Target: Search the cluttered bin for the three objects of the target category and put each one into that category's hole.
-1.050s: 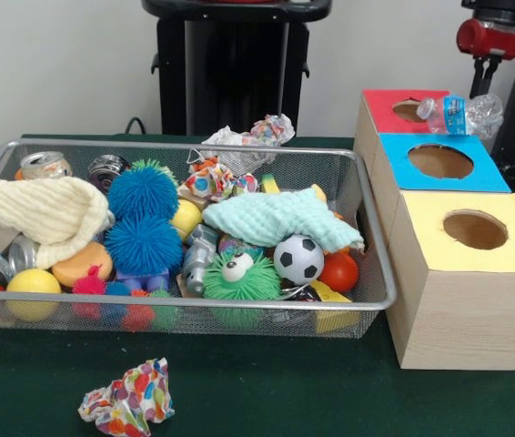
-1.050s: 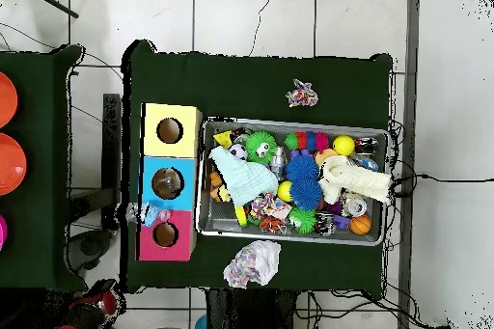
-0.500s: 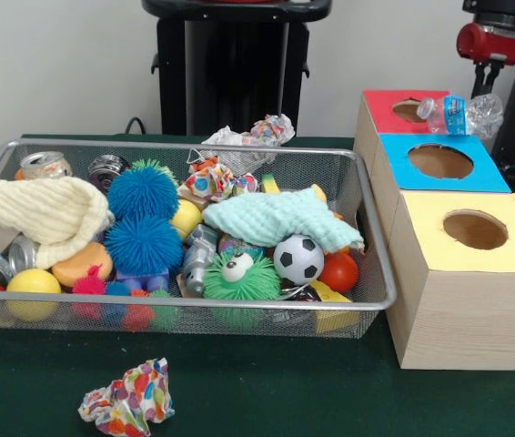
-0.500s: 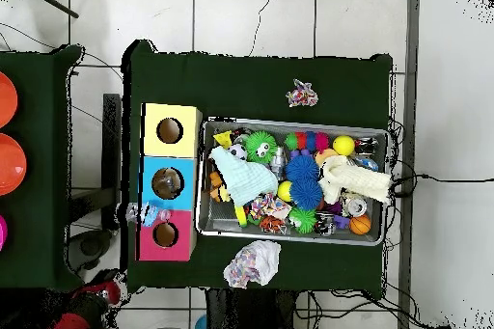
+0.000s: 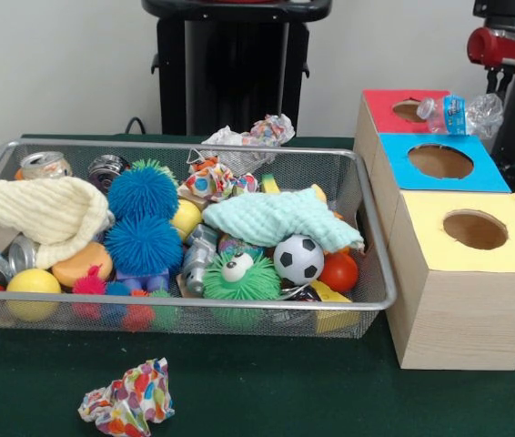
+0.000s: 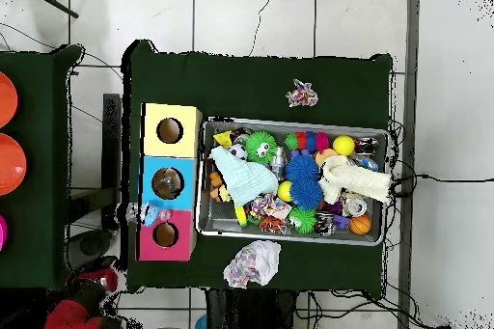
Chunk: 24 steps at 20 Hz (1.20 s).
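Bin [image 5: 367,218] mostly full w/ toys, cloths, cans; bare floor at end near boxes. Bottle [image 5: 462,114] lies across red box [image 5: 385,105] edge by its hole. Blue [image 5: 439,161] & yellow holes [image 5: 474,229] unobstructed. Counter's [image 5: 267,391] front edge open except paper wad [image 5: 127,399].

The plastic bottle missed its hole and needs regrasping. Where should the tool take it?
Probably across the plastic bottle at its labelled middle, from above. It lies on its side atop the red box, partly overhanging the edge, with its crumpled end looking too uneven to grip.
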Tool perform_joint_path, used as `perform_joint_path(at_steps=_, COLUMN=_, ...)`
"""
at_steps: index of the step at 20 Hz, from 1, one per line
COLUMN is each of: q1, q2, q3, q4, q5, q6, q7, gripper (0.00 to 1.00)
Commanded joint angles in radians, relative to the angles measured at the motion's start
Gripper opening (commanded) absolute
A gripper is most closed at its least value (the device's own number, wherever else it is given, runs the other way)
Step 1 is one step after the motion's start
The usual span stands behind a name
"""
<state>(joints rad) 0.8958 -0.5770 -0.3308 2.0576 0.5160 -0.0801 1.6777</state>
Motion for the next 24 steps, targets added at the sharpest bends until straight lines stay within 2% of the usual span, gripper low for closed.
perform_joint_path(at_steps=1, q1=-0.067, q2=0.017, q3=0.09, q4=-0.096, q5=-0.045, q6=0.099, q7=0.121, gripper=0.0)
perform_joint_path(at_steps=13, q1=-0.119, q2=-0.012, q3=0.144, q4=-0.065, q5=-0.112, q6=0.052, q7=0.132, gripper=0.0)
perform_joint_path(at_steps=24, q1=-0.145, q2=-0.034, q3=0.164, q4=-0.055, q5=-0.147, q6=0.048, q7=0.148, gripper=0.0)
